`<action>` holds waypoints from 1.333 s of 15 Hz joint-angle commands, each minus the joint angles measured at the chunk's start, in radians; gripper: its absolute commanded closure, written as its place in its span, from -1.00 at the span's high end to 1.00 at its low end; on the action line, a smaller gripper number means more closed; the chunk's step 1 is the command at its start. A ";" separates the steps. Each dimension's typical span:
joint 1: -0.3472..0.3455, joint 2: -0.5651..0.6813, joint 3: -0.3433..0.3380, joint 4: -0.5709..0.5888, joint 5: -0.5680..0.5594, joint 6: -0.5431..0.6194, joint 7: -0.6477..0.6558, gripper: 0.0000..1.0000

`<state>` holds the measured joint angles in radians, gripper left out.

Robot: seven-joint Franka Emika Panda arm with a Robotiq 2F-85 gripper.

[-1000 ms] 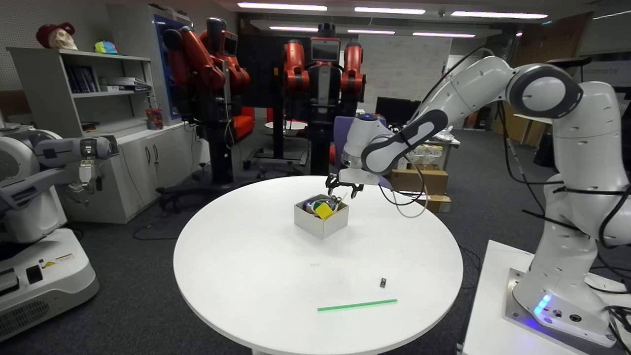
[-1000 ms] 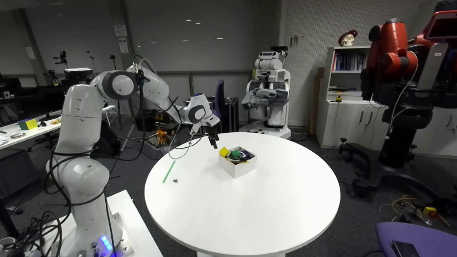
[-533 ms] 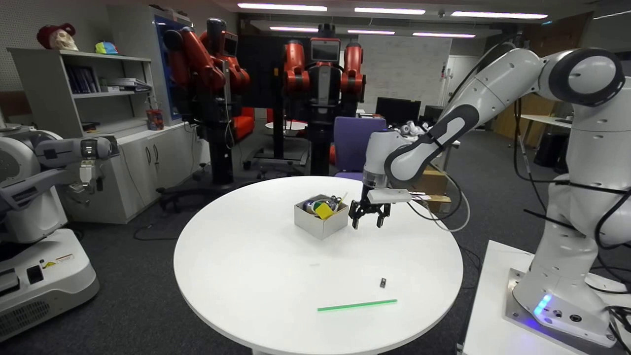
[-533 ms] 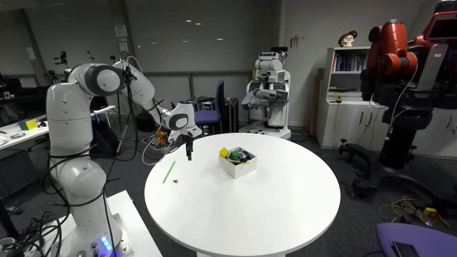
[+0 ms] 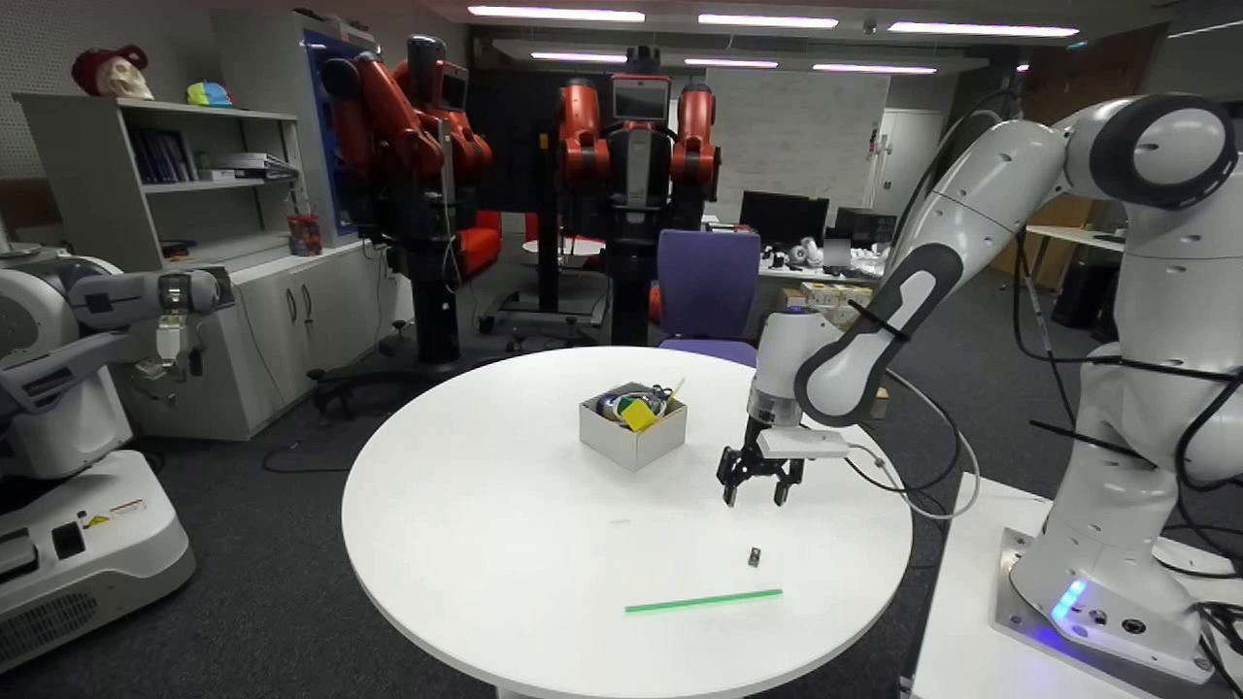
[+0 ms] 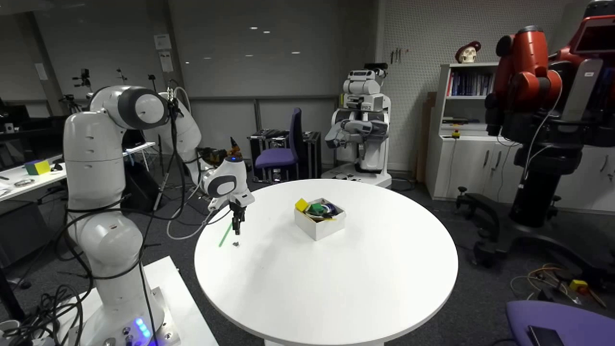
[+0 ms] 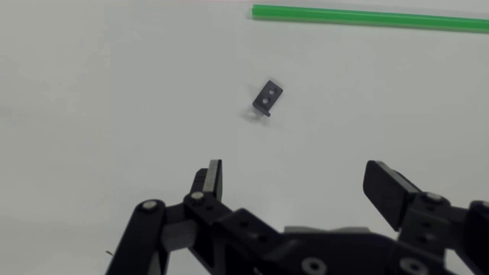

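Hanging above the white desk, jaws spread wide and pointing down, nothing between them, nothing touched. Nearest thing: a small dark bracket with two holes, on the desk just ahead of the jaws in the wrist view, a little left of the middle of their gap, its lipped end turned toward them. It seems to lie on its broad face, probably its steadiest rest. Past it, farther out from the jaws in that view, a green stick, flat on the desk; a thing so thin could hardly settle otherwise. In both exterior views a pale box stands well apart from the jaws, on the opposite side of them from the stick, upright and open at the top. It is filled high: a yellow block leans tilted at the rim, presumably because the box is too full to let it sink; a green piece sits just beside it. Writing is scarce. In an exterior view, across the desk from the jaws, a white robot carries the letters "PR2" on its body. Paper notices, far behind the jaws: print too small to read. No brand legible on the jaws, bracket, stick or box.
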<state>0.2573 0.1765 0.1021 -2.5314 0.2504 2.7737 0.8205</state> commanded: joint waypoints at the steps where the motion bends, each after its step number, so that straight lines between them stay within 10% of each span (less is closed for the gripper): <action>1: -0.003 0.008 0.037 -0.099 0.034 0.169 -0.009 1.00; 8: 0.046 0.102 0.037 -0.153 0.028 0.407 -0.002 1.00; 20: 0.269 0.195 -0.153 -0.092 0.025 0.412 0.018 1.00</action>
<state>0.4605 0.3508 0.0048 -2.6393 0.2593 3.1672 0.8273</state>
